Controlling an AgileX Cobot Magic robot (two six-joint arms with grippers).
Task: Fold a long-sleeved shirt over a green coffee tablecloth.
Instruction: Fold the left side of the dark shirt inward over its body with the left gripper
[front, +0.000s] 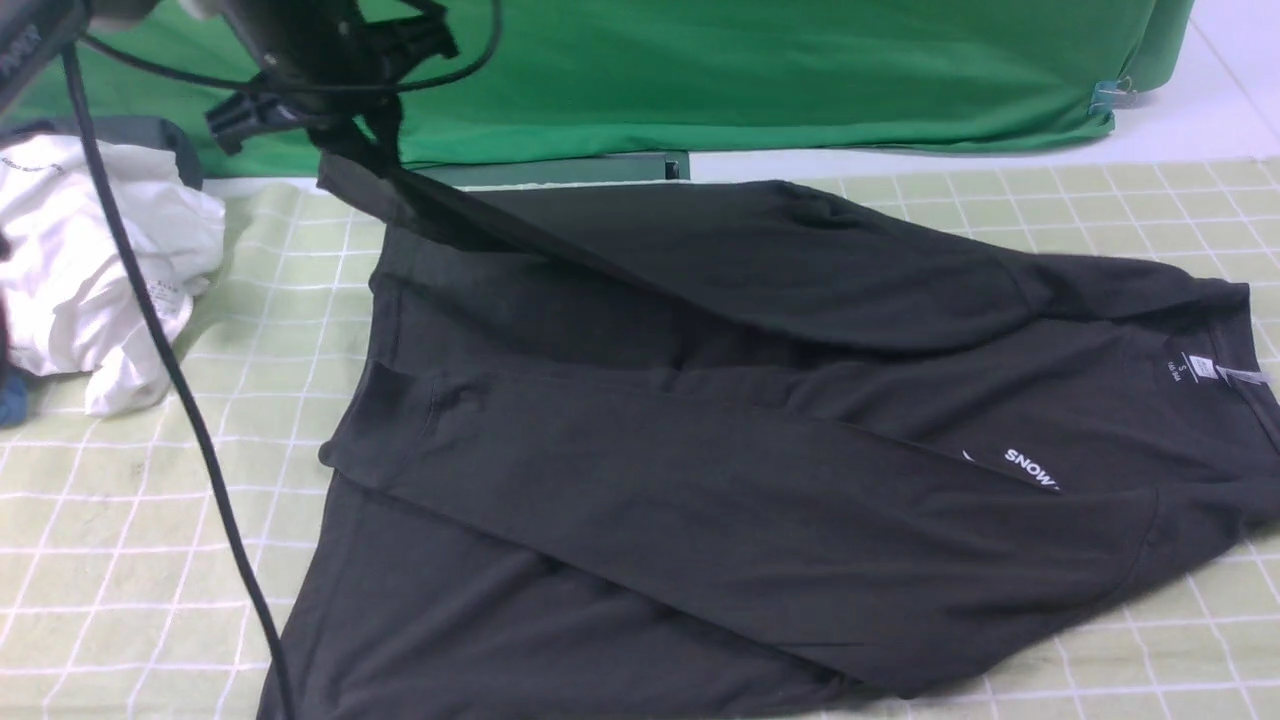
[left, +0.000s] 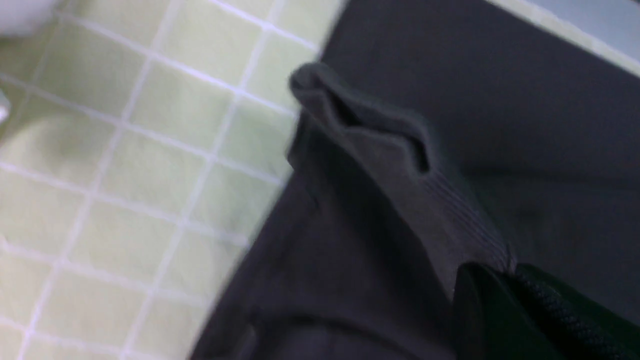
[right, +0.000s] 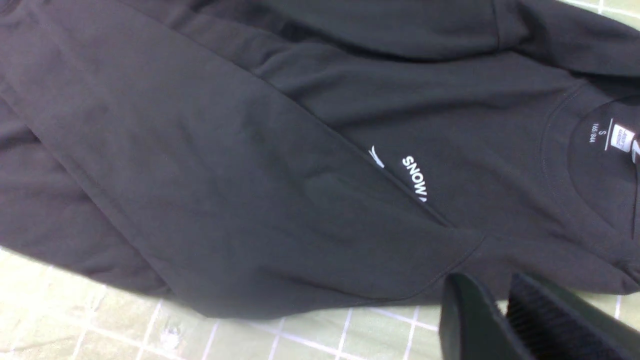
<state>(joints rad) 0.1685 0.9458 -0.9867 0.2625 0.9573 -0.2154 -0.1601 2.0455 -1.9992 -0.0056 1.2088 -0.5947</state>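
1. The long-sleeved shirt (front: 700, 480) lies flat on the green coffee tablecloth (front: 120, 520). Its collar is to the right and its hem to the left, running off the near edge of view.
2. The neck label (front: 1200, 368) shows white inside the collar. Of the chest print (front: 1032, 470) only "SNOW" can be read, because the near sleeve covers the rest.
3. The near sleeve (front: 640, 500) is folded across the body, with its cuff towards the left.
4. The far sleeve (front: 700, 250) slants up to the far left, and its cuff end is off the cloth.
5. The left gripper (front: 365, 140) is at the far left with its jaws pressed together, pinching the ribbed cuff. The wrist view shows the fingertips (left: 480, 300) biting the rib.
6. The right gripper (right: 485, 290) is above the shirt's edge near the shoulder seam and holds nothing. There is a narrow slit between its fingers, and the jaws are partly open.
7. A white garment (front: 90, 260) is crumpled at the far left.
8. Plain deep-green fabric (front: 750, 70) runs along the far side.
9. A black cable (front: 160, 340) hangs down at the left.
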